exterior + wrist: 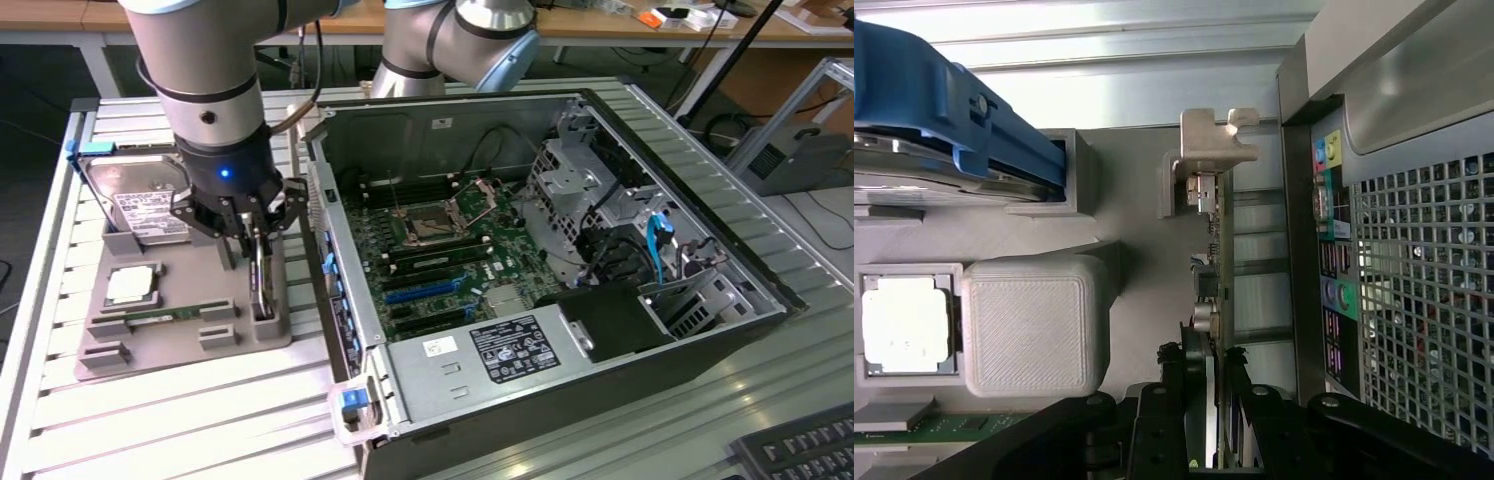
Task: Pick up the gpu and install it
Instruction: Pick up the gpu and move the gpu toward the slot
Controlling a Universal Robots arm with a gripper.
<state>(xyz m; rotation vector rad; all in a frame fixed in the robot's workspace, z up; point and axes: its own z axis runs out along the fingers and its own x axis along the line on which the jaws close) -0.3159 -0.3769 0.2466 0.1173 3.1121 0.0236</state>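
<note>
The gpu (263,290) stands on its edge in a slot at the side of the grey tray (174,345) nearest the computer case. It is a thin dark card, and the wrist view shows the gpu (1220,255) edge-on, its far end resting in a grey holder (1204,165). My gripper (254,240) reaches down over the card from above. The gripper (1214,390) is shut on the gpu, with one black finger (1179,395) pressed against each face.
The tray also holds a hard drive (140,205) with a blue bracket (954,110), a CPU (130,285) and a green memory stick (160,315). The open computer case (747,290) lies right beside the tray, motherboard (441,260) exposed. Its rear panel (1414,300) stands close to the card.
</note>
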